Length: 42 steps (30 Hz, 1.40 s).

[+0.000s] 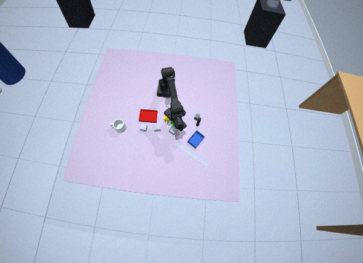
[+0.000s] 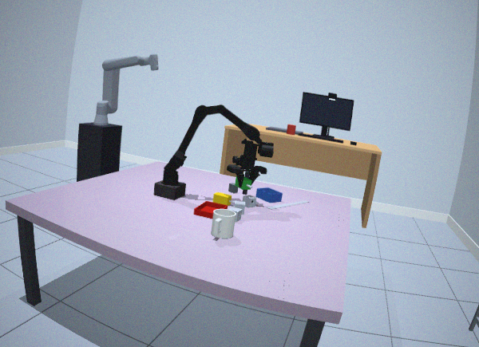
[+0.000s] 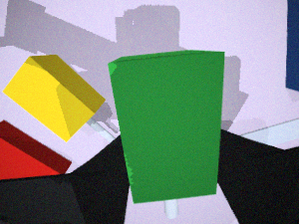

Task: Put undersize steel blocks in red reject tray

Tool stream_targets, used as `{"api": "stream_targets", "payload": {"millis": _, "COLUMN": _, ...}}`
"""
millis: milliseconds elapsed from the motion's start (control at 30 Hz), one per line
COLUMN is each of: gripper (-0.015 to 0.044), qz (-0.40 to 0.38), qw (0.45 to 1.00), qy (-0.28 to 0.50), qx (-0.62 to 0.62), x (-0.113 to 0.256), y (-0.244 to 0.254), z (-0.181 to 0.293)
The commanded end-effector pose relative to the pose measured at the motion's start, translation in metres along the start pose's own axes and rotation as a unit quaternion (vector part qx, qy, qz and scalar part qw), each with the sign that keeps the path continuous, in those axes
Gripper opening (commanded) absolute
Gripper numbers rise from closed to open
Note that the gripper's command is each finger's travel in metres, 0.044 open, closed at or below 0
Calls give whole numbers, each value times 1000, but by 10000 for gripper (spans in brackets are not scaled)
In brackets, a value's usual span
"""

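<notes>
- Tool: the black gripper [image 1: 173,124] [image 2: 244,184] [image 3: 163,131] is clamped on the green GO gauge [image 1: 172,123] [image 2: 243,183] [image 3: 169,129]; a finger lies against either side of its body, and a pale pin shows at the gauge's near end in the wrist view.
- Edges: the gauge is raised above the pink table [image 1: 121,160] [image 2: 120,219], well inside its edges.
- Room: in the top view, the yellow block [image 1: 166,118] [image 2: 222,198] [image 3: 50,95] is near the gauge on the left; the red reject tray [image 1: 148,115] [image 2: 209,208] [image 3: 25,156] lies beyond it; the blue tray [image 1: 196,139] [image 2: 269,195] [image 3: 293,45] lies to the lower right; the white mug [image 1: 118,124] [image 2: 223,224] is well apart, at far left.
- Workpieces: one steel block [image 1: 172,130] [image 2: 249,201] lies near the gauge, just below it in the top view; two others [image 1: 143,127] [image 1: 156,127] lie just below the red tray; a grey-headed tool with a black handle lies to the right of the gripper; bore sizes cannot be told.
</notes>
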State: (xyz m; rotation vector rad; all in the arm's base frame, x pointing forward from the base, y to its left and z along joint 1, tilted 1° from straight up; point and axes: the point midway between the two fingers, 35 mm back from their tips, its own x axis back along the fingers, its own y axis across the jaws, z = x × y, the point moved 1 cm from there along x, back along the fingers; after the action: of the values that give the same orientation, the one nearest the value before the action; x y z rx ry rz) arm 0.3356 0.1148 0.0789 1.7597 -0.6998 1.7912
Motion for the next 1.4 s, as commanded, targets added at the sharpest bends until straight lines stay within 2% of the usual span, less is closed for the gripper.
{"api": "stream_targets", "payload": {"millis": 0, "gripper": 0, "qz": 7, "qw": 968, "qy": 2, "qx": -250, "x": 8, "y": -1, "z": 54}}
{"api": "stream_targets", "payload": {"millis": 167, "gripper": 0, "qz": 9, "qw": 886, "qy": 2, "qx": -464, "x": 11, "y": 8, "z": 104}}
{"api": "stream_targets", "payload": {"millis": 433, "gripper": 0, "qz": 12, "qw": 734, "qy": 2, "qx": -679, "x": 12, "y": 29, "z": 160}}
{"api": "stream_targets", "payload": {"millis": 633, "gripper": 0, "qz": 14, "qw": 586, "qy": 1, "qx": -810, "x": 11, "y": 52, "z": 200}}
{"api": "stream_targets", "payload": {"millis": 933, "gripper": 0, "qz": 17, "qw": 332, "qy": -1, "qx": -943, "x": 8, "y": 96, "z": 253}}
{"api": "stream_targets", "payload": {"millis": 1367, "gripper": 0, "qz": 17, "qw": 322, "qy": -1, "qx": -946, "x": 8, "y": 98, "z": 255}}
